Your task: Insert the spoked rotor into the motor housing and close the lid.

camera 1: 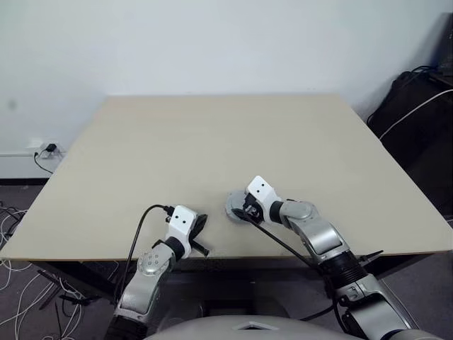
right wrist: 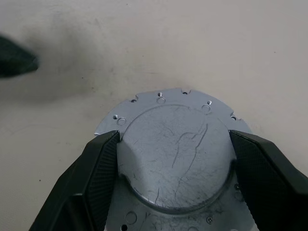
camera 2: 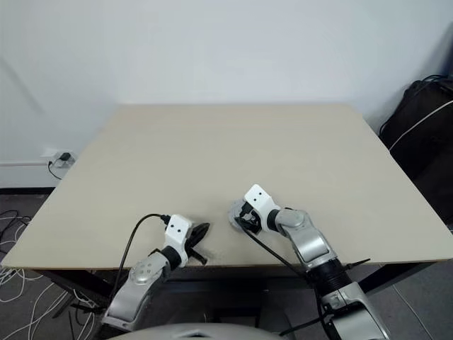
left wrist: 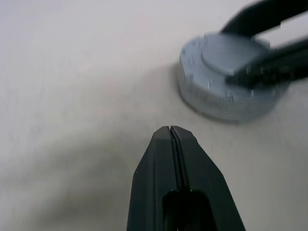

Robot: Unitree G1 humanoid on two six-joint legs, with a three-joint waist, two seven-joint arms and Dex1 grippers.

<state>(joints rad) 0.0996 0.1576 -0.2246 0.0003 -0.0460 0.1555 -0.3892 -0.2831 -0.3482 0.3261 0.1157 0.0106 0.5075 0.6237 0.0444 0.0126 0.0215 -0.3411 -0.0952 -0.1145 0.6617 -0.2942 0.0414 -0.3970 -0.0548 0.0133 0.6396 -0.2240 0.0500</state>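
Lid (right wrist: pixel 175 159), smooth face up, lies near the desk's (camera 1: pixel 212 142) front edge. Right gripper (right wrist: pixel 174 166): jaws spread wide, gripping its raised middle. Left gripper (left wrist: pixel 173 132): jaws closed, empty, nearby.

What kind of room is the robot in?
Probably a lab or office workroom. There is a plain beige table against a bare white wall, loose cables on the floor beside a wall socket, and a black bag at the side.
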